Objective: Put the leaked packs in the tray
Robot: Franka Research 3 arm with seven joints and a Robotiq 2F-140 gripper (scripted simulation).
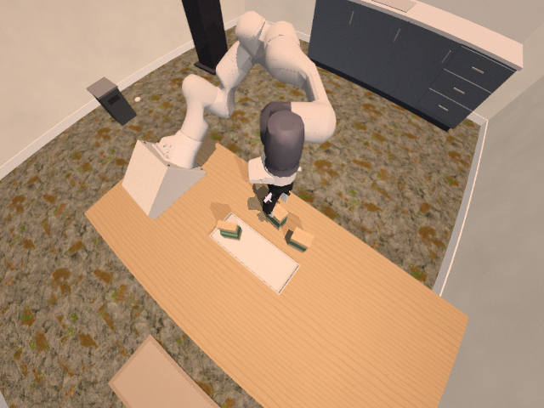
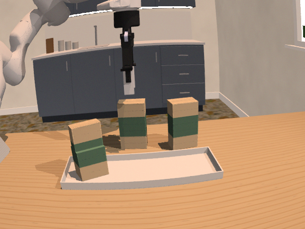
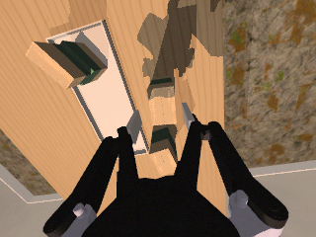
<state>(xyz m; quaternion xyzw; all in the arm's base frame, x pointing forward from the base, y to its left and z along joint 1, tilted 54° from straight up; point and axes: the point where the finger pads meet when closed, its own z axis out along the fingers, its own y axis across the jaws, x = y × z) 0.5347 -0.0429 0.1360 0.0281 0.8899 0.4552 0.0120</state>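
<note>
Three tan coffee packs with green bands are on the wooden table. One pack (image 2: 88,149) stands tilted at the left end of the white tray (image 2: 147,170); it also shows in the overhead view (image 1: 229,229) and the wrist view (image 3: 66,61). The middle pack (image 2: 132,123) and the right pack (image 2: 182,122) stand upright just behind the tray. My gripper (image 2: 128,92) hangs straight above the middle pack, a little clear of its top. Its fingers are half open with nothing between them. In the wrist view the gripper (image 3: 160,116) frames the middle pack's top (image 3: 163,111).
The arm's white base block (image 1: 153,179) stands at the table's far left corner. The tray (image 1: 254,252) lies lengthwise in front of the packs. Dark cabinets (image 2: 118,78) line the back wall, off the table.
</note>
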